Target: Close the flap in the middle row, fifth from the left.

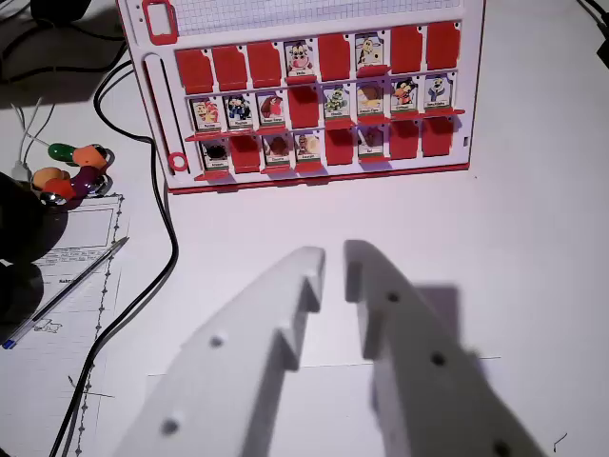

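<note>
Nearest to us is our end effector [333, 262], two white printed fingers with only a narrow gap between the tips and nothing held, hovering over the bare white table [533, 248] well short of the game board [314, 95]. We take the board to be a light plastic frame standing tilted at the far side, with three rows of small hinged flaps. In the middle row, the fifth flap from the left [335, 101] is open, showing a character picture, just right of a red, already closed one. We judge this flap thin, stiff and very light, pivoting on a hinge along its lower edge, so gripping is not needed: a gentle push up from beneath with one fingertip should swing it shut. Too much force may slide the whole board or knock neighbouring flaps
</note>
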